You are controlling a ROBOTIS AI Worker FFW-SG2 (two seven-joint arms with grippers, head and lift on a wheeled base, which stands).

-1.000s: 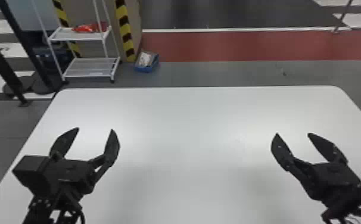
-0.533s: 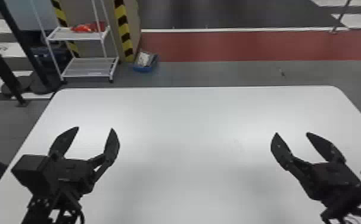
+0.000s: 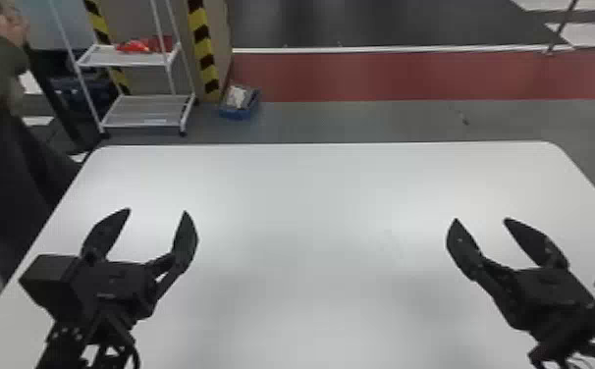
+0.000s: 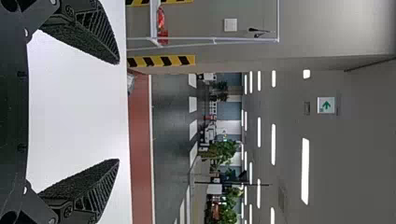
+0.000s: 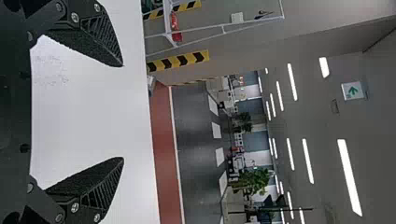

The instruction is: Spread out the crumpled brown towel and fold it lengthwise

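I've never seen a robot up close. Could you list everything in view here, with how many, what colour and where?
Table: one, white, in front of the robot
Wheeled rack: one, white, beyond the table's far left
Items on the rack: red, upper shelf, count unclear
Striped strips: two, yellow and black, by the rack
Bin: one, blue, on the floor right of the rack
Floor band: one, red, beyond the table
Arrow sign: one, green and white, overhead
Plants: several, green, far background
Ceiling lights: many, white, overhead
Left gripper: one, black, open over the table's left
Right gripper: one, black, open over its right
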